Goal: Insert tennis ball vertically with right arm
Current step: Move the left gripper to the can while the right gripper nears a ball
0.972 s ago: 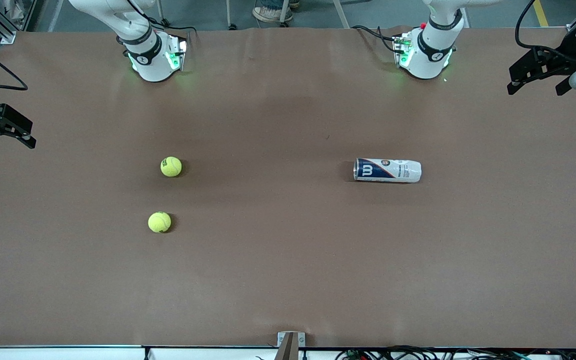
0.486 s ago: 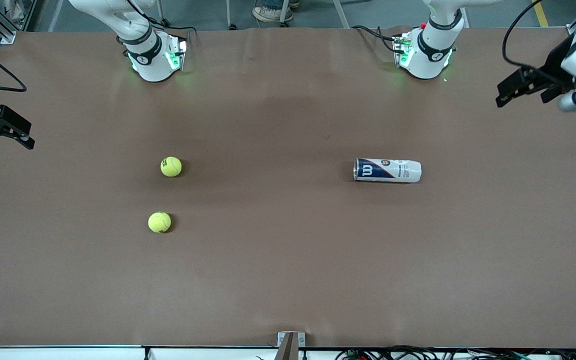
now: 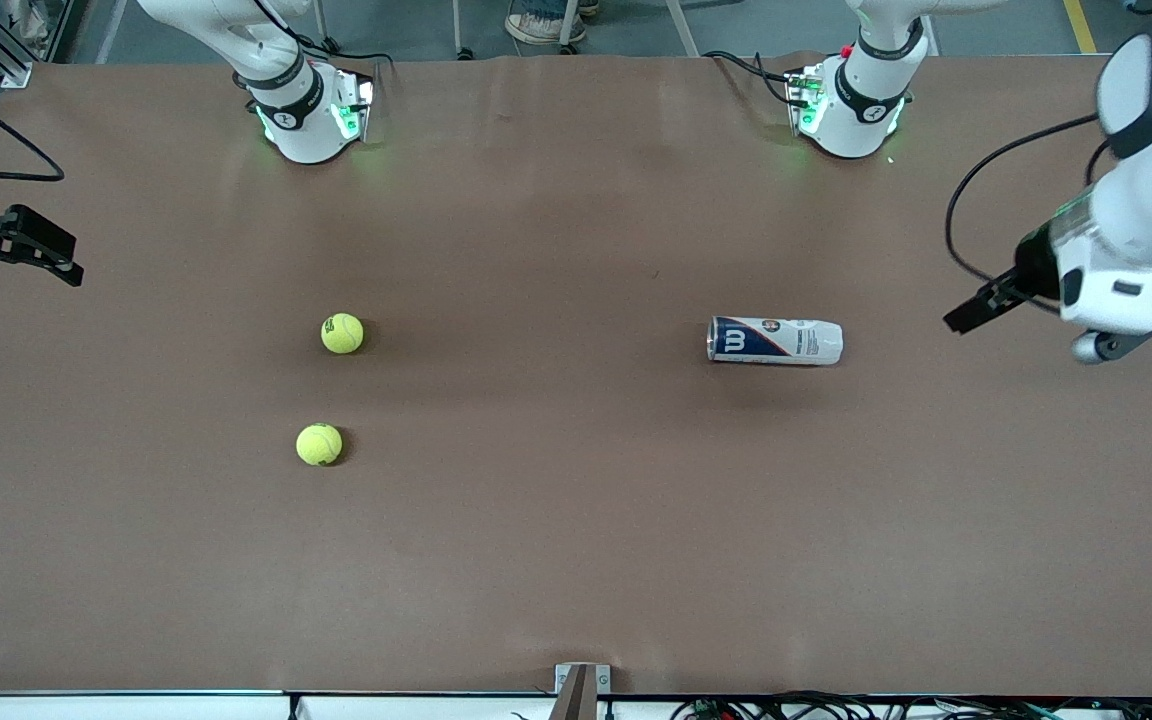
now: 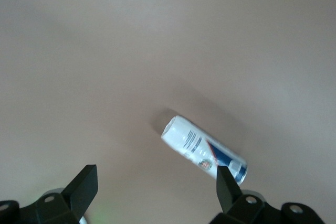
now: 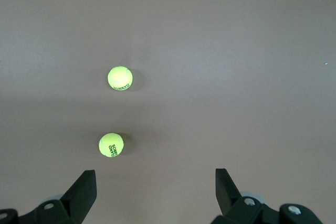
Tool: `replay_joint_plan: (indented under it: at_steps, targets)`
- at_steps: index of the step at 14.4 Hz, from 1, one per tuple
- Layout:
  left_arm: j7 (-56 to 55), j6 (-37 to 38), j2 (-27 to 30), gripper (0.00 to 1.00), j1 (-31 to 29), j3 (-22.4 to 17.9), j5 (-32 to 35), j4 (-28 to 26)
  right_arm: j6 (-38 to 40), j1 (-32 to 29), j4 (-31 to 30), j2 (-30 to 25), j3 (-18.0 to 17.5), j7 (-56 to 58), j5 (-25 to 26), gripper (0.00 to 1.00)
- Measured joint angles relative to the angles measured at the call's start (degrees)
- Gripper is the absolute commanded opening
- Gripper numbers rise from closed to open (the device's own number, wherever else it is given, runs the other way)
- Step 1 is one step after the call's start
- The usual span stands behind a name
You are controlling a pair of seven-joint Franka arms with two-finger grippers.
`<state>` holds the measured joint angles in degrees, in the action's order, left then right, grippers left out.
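Table: flat brown surface (image 3: 576,560), covered edge to edge in matte brown sheet.

Nearer ball: fuzzy yellow-green tennis ball (image 3: 319,444), resting on the table toward the right arm's end; nearest to the front camera of all the loose things. Also in the right wrist view (image 5: 120,78).

Farther ball: second yellow-green tennis ball with dark printed lettering (image 3: 342,333), just farther from the front camera than the first, apart from it, not touching. Lettering readable as print only in the right wrist view (image 5: 111,145).

Can: white and dark-blue cylindrical tennis-ball can (image 3: 774,341), lying on its side toward the left arm's end, well apart from both balls, about level with the farther ball. Blue end points toward the balls; whether that end is open, I cannot tell. Seen tilted in the left wrist view (image 4: 203,148).

Left gripper: black two-finger gripper (image 3: 966,318) up over the table at the left arm's end, near the can, not touching it. Fingers spread wide, nothing between them; the right-hand tip partly hides the can in the wrist view (image 4: 157,187).

Right gripper: black two-finger gripper (image 3: 21,245) over the table edge at the right arm's end, well apart from the balls. Fingers wide apart and empty (image 5: 156,184).
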<state>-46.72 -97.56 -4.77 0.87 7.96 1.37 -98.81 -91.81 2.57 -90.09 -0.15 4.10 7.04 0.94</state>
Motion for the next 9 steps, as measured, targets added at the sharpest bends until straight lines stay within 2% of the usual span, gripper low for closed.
replay_joint_plan:
  at_steps: [4, 9]
  targets:
    - [-26.5, -3.6, -4.9, 1.0, 5.3, 2.9, 9.5, -2.4, -6.8, 2.0, -6.2, 1.0, -0.4, -0.3, -0.1, 1.0]
    - [-51.8, -6.9, -11.1, 1.0, 12.9, 3.3, 19.5, -7.6, -25.1, 4.3, -20.1, 2.1, -0.6, -0.4, -0.1, 1.0]
